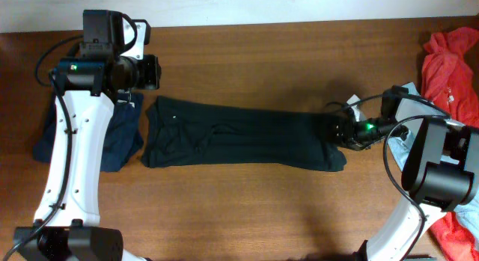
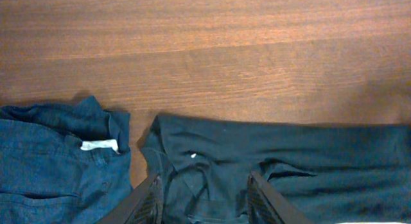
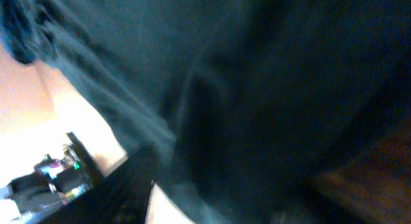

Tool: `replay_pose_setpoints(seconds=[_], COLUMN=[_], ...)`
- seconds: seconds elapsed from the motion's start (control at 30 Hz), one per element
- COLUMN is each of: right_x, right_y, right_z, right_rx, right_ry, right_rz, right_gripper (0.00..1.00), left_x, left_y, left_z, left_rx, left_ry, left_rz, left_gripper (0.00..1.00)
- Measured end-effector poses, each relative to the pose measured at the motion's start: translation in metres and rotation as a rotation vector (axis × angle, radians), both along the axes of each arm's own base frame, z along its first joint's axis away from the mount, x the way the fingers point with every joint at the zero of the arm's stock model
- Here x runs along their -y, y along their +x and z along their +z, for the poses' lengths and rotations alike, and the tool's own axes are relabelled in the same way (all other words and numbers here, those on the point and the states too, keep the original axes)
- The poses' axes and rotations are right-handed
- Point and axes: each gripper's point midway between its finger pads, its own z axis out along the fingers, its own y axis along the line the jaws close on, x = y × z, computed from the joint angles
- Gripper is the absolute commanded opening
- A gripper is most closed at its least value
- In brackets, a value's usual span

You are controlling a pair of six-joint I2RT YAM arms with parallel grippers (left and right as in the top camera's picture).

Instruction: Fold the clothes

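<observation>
Wooden table under everything.

Large black-navy trousers spread flat in a long band, running from just below the left gripper across to the right gripper. Waist end rumpled, directly under the left gripper in the left wrist view. Trouser legs stretching away to that gripper's right.

Dark navy garment bunched beside the trousers' waist end, partly beneath the left arm. Seen to the left of the left fingers as crumpled denim-like cloth.

Red-orange garment heaped at the table edge, beyond the right gripper, well apart from the trousers.

Pale grey-blue cloth just behind the right gripper, mostly hidden by the arm.

Left gripper hovering above the waist, jaws parted, nothing between them.

Right gripper down at the trousers' far end, touching the cloth. Right wrist view filled with blurred dark fabric. Jaws apart, but cannot tell just how wide they stand, whether they are moving, or whether cloth is pinched.

White label on the navy garment's neck, left of the left gripper.
</observation>
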Motion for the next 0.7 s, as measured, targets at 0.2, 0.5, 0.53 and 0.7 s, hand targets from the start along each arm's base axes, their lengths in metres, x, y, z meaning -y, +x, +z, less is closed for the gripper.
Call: replay_pose_setpoints(seconds=[0.2,0.5,0.53,0.7], right_x=[0.002,0.027,0.035,0.08], right_y=[-0.005,-0.006,-0.006,-0.008], right_z=[-0.01,-0.008,-0.008,-0.002], right_rx=[-0.057,-0.172,-0.185,-0.265], right_ry=[-0.025,-0.235,-0.285,-0.549], right_rz=[-0.017,-0.052,-0.057,-0.096], right_gripper=[0.05,0.04,0.04,0.04], left_x=[0.0,0.0,0.0,0.0], left_y=[0.0,0.0,0.0,0.0], left_z=[0.0,0.0,0.0,0.0], left_rx=[0.0,0.0,0.0,0.0], left_ry=[0.001,0.0,0.0,0.0], left_rz=[0.0,0.0,0.0,0.0], left_gripper=[0.43,0.43,0.43,0.43])
